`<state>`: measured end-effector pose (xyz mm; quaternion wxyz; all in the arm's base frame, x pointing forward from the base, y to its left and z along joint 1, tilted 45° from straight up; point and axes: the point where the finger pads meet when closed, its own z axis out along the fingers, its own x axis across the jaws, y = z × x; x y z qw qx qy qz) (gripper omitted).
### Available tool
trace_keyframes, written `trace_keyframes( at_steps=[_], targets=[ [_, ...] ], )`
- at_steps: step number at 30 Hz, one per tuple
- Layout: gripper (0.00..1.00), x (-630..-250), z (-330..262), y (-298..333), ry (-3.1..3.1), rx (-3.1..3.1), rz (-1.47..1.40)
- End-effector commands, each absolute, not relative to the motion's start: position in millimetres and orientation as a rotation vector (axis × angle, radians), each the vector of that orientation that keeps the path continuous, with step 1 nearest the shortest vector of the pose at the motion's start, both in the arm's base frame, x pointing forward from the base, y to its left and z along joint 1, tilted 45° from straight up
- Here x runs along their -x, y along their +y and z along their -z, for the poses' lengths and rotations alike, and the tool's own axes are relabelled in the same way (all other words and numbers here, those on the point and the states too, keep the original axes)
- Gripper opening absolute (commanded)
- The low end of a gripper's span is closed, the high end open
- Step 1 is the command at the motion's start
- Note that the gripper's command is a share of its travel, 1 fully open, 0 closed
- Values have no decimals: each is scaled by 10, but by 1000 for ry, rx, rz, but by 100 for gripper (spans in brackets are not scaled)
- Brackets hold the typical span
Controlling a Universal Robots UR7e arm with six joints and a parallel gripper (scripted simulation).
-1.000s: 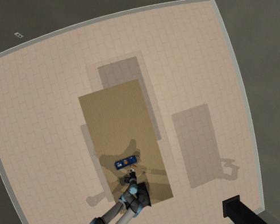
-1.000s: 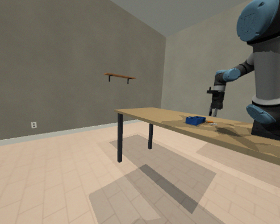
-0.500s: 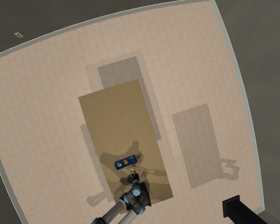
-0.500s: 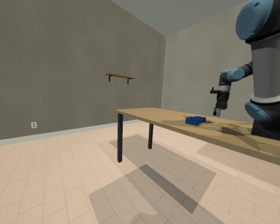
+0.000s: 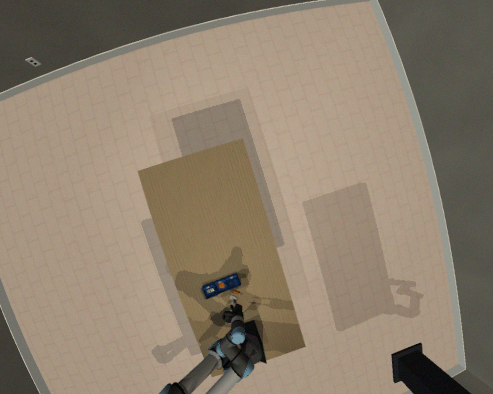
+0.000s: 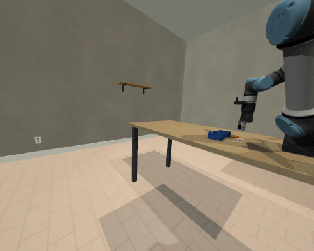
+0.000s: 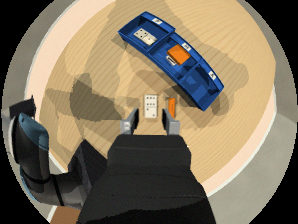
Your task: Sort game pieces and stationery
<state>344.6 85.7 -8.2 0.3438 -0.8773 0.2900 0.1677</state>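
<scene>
The gripper hangs spread (holding nothing) above a white domino beside the blue bins.

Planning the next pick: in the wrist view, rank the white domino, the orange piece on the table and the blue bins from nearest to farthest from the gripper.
1. White domino, just ahead between the open gripper fingers.
2. Orange piece, beside the right finger; nearly tied with the domino.
3. Blue bins, farther ahead, right.
</scene>
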Motion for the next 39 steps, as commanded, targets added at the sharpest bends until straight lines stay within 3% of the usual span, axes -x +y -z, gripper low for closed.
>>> trace_keyframes(
  at_steps=[1,29,39],
  targets=[
    [79,-3456,72,864,754,2279,-435],
    [79,-3452,74,861,754,2279,-435],
    [79,-3415,358,1140,754,2279,-435]
  ],
)
